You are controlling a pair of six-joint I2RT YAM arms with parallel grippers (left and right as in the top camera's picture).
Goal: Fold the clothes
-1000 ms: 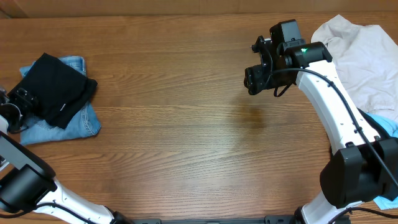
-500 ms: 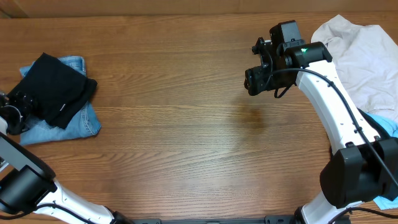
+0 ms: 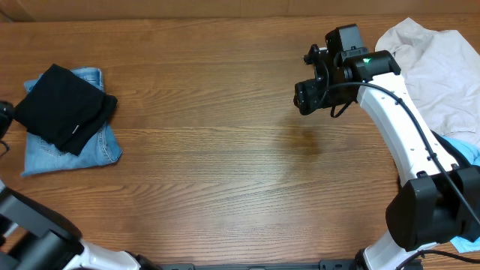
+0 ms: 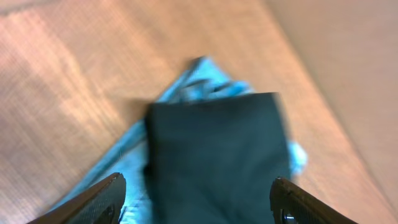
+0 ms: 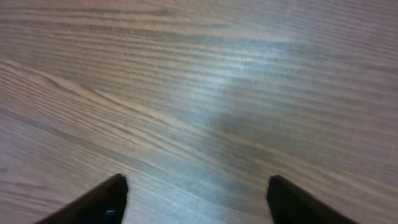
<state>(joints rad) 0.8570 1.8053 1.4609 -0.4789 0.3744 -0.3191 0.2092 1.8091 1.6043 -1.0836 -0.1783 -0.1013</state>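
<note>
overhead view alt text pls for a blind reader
A folded black top lies on folded light-blue jeans at the left of a wooden table. The right gripper hangs open over bare wood right of centre, a crumpled off-white shirt in the far right corner.

One folded black top (image 3: pixel 64 107), one pair of denim jeans (image 3: pixel 79 148), one off-white shirt (image 3: pixel 442 75), one light-blue cloth (image 3: pixel 469 154).

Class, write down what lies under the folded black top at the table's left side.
Folded light-blue jeans lie under the black top and show past its edges. The middle of the jeans is covered, so it cannot be seen.
</note>
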